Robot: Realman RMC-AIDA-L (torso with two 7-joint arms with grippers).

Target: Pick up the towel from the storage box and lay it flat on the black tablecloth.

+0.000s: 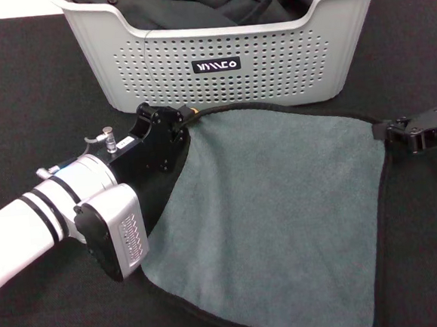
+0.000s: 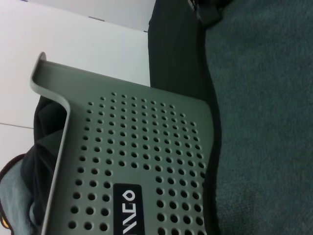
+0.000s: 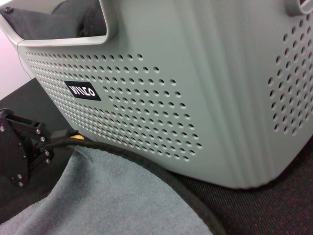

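Towel [image 1: 282, 204] lies grey face up on the black tablecloth [image 1: 24, 95], just in front of the box [image 1: 226, 64], black edging visible along its box-side and right edges. Left gripper [image 1: 188, 119] is at the towel's far-left corner, jaws closed on the edging there; a bit of yellow-orange shows at the pinch, also seen in the right wrist view [image 3: 76, 137]. Right gripper [image 1: 394, 131] is at the far-right corner, jaws clamped on the edging. Far edge runs between the two grippers in a slight arc, close to the box wall. Near-left part of the towel is hidden under the left arm; near edge curls a little at the bottom of the head view. Box sits on the tablecloth and has dark fabric [image 1: 213, 1] inside. Left wrist view shows the box wall [image 2: 137, 161] beside the towel [image 2: 264, 122].
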